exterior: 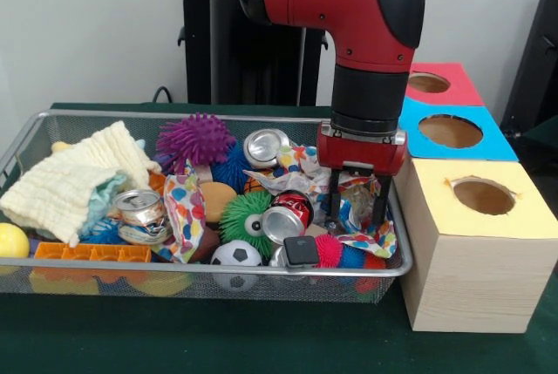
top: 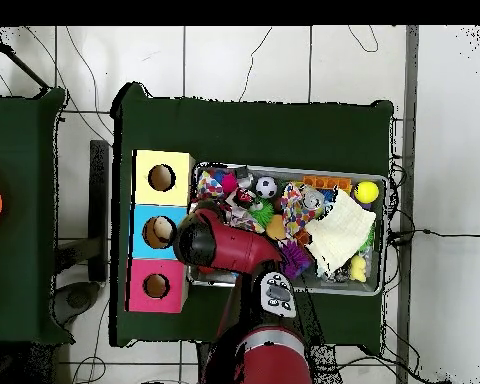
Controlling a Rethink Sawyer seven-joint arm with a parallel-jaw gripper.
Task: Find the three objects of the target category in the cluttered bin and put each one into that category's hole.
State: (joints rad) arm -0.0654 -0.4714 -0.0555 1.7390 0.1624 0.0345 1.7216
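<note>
- Hand (exterior: 358, 208) is down inside the wire bin (exterior: 174, 280) at the end next to the boxes; its two black fingers (exterior: 334, 201) stand apart, fairly wide, w/ crumpled confetti-print wrapper (exterior: 366, 236) between and under them. Can't tell if anything is actually held.
- Overhead view: arm covers the hand, so no extra info there.
- Bin sits on green tabletop (exterior: 218, 339), packed w/ clutter.
- Cans: crushed red can (exterior: 286, 215) just beside the hand, near bin centre; a silver can (exterior: 264, 146) toward the far wall; another silver can (exterior: 139, 208) beside the cloth.
- Other stuff: purple spiky ball (exterior: 196, 140) at the far wall, green fuzzy ball w/ an eye (exterior: 246, 221), small soccer ball (exterior: 235, 255) at the near wall, black block (exterior: 302, 251) beside it, pink fuzzy ball (exterior: 329, 250).
- Cream cloth (exterior: 74, 180) is draped over the end away from the boxes; yellow ball (exterior: 12, 241) and orange tray (exterior: 91, 253) at that near corner.
- 3 boxes in a row beside the bin, each w/ a round hole on top: yellow-topped box (exterior: 475, 243) nearest, blue-topped box (exterior: 453, 132) in the middle, red-topped box (exterior: 433, 84) farthest. Yellow one touches or nearly touches the bin wall.
</note>
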